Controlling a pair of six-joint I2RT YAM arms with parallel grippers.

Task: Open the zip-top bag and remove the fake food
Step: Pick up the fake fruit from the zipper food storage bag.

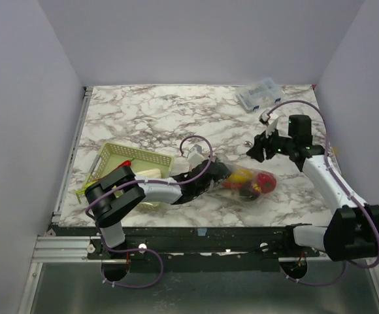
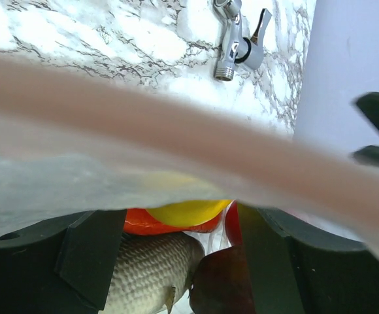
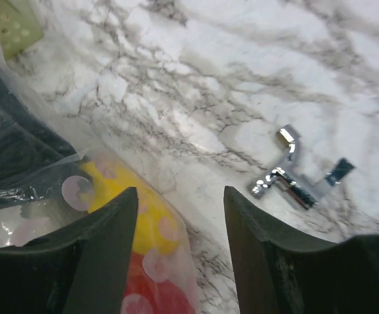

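The zip-top bag [image 1: 263,195] lies on the tabletop [image 1: 150,118] a little in front of centre. Its long axis runs left to right, with the mouth toward the left arm and the closed end to the right. The fake food [image 1: 247,182] is bunched in that right half, where yellow, red and dark maroon pieces show through the plastic.

The left end effector [image 2: 176,226] sits inside the mouth, under the pinkish zip strip [image 2: 176,124]. Its jaws are spread, with toys directly ahead and between them, and none looks pinched. The food therefore lies straight along the left arm's reach, and that arm is the nearer one.

The right end effector [image 3: 180,196] hovers just beyond the bag's far side, jaws apart and empty, near a chrome fitting [image 3: 294,173]. A pale green basket [image 1: 134,160] stands left of the bag.

No writing is readable, and the bag bears only pale round dots.
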